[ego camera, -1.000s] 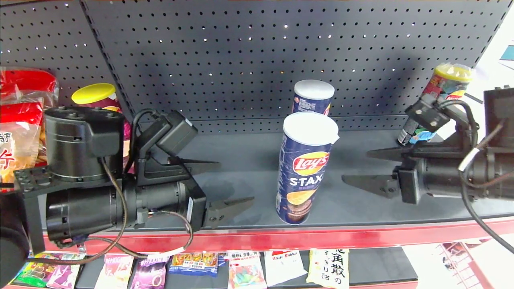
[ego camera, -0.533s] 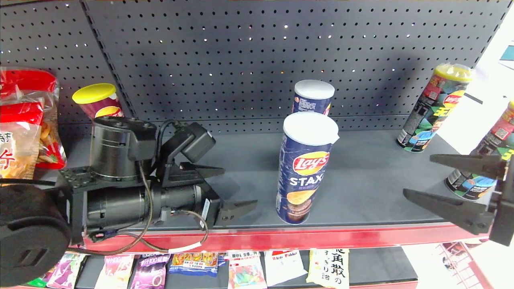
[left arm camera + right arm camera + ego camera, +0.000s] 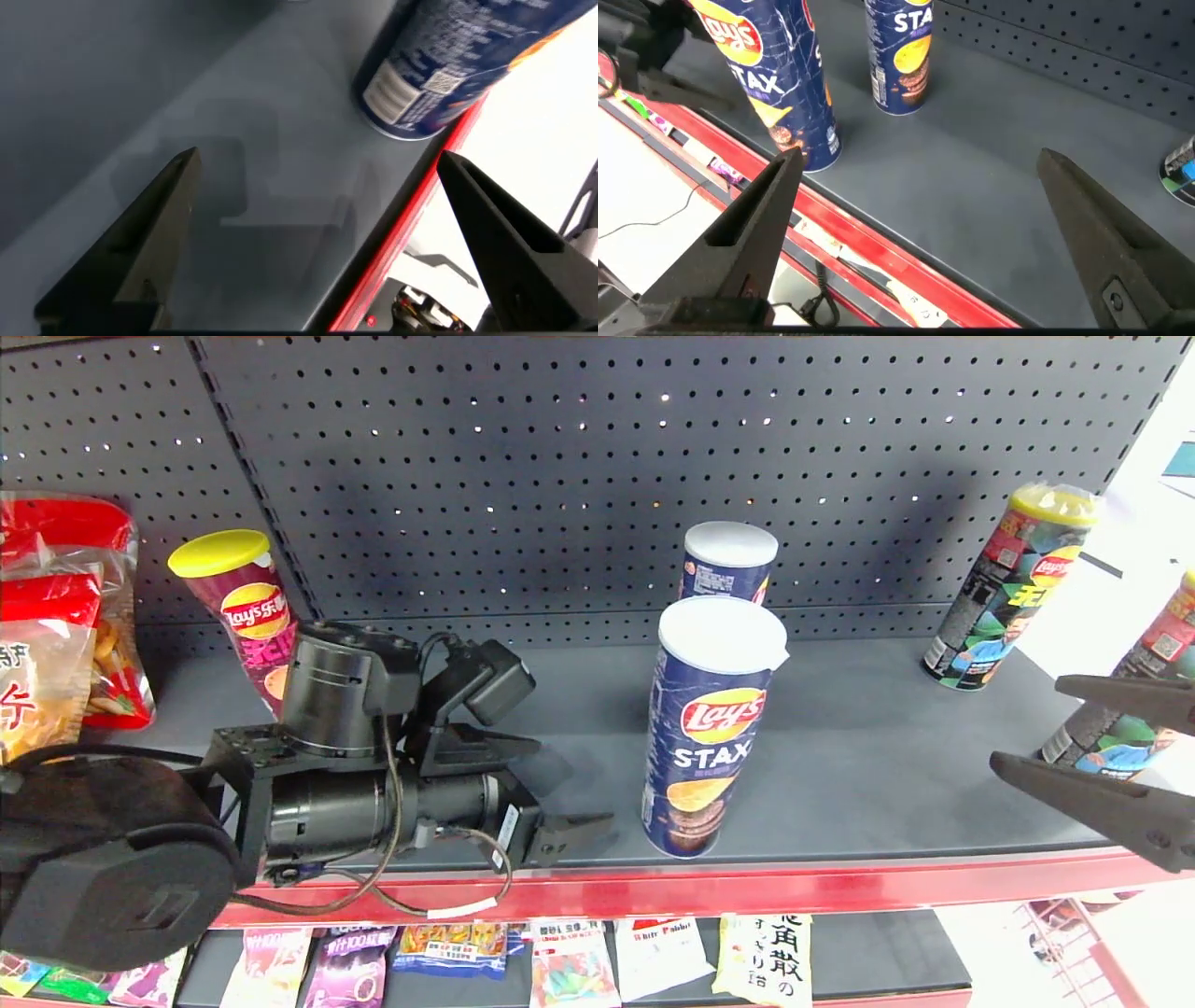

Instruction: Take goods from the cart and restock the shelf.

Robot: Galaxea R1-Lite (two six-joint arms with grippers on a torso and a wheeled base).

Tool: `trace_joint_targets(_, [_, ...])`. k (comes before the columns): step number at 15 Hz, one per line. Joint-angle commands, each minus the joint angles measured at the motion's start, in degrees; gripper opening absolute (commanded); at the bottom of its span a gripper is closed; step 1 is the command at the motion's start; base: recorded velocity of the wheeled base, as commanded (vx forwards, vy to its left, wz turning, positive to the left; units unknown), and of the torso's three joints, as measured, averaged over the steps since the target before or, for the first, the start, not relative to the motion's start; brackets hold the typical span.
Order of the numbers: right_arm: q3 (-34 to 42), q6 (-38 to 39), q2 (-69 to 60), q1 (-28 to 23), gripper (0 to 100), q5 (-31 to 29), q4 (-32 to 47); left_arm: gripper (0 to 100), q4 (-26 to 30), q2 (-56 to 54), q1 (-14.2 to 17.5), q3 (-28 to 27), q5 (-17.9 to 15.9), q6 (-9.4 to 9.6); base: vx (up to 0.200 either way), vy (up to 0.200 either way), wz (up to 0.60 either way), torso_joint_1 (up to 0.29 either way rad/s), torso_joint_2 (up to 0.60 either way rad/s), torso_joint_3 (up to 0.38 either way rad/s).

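**Both arms shift right along the shelf while the blue crisp cans stay put**

Over the past second the left end effector (image 3: 551, 789) has slid rightward along the front of the shelf (image 3: 868, 756), uncovering a maroon can (image 3: 241, 597) with a yellow lid at the back left. The right end effector (image 3: 1027, 723) has drawn off to the right edge, clearing the view of a green-and-black can (image 3: 1013, 583) with a yellow lid. No can has moved.

The left end effector hangs low over the grey shelf deck, its jaws spread wide and empty, near the front blue can (image 3: 709, 728) and apart from it. The right end effector is likewise wide open and holds nothing. It sits at the shelf's right end, in front of a second green-and-black can (image 3: 1162, 635).

The front blue can stands upright close to the red front rail (image 3: 747, 887). It has a white lid, a red-and-yellow roundel logo, white lettering beneath and a picture of crisps. The rear blue can (image 3: 726, 560), with a matching label, stands directly behind it near the pegboard (image 3: 560, 476). Red printed snack bags (image 3: 56, 616) fill the far left, and printed packets (image 3: 560, 961) line the lower shelf.
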Motion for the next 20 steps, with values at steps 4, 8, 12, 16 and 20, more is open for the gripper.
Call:
trace_joint_targets(4, [-0.1, 0.2, 0.1, -0.8, 100, 0.0, 0.0, 100, 0.0, 2.7, -0.3, -1.1, 0.0, -0.01, 0.0, 0.0, 0.0, 0.0, 0.0, 0.0])
trace_joint_targets(8, [-0.1, 0.6, 0.0, -1.1, 100, 0.0, 0.0, 100, 0.0, 4.1, -0.3, -2.7, 0.0, -0.01, 0.0, 0.0, 0.0, 0.0, 0.0, 0.0])
trace_joint_targets(12, [0.0, 0.7, 0.1, -1.1, 100, 0.0, 0.0, 100, 0.0, 5.6, -1.0, -4.5, 0.2, -0.01, 0.0, 0.0, 0.0, 0.0, 0.0, 0.0])
trace_joint_targets(16, [0.0, 0.6, 0.1, -1.1, 100, 0.0, 0.0, 100, 0.0, 6.3, -1.1, -4.9, 0.2, -0.01, 0.0, 0.0, 0.0, 0.0, 0.0, 0.0])
trace_joint_targets(20, [0.0, 0.6, 0.2, -1.1, 100, 0.0, 0.0, 100, 0.0, 6.4, -1.1, -5.2, 0.3, -0.01, 0.0, 0.0, 0.0, 0.0, 0.0, 0.0])
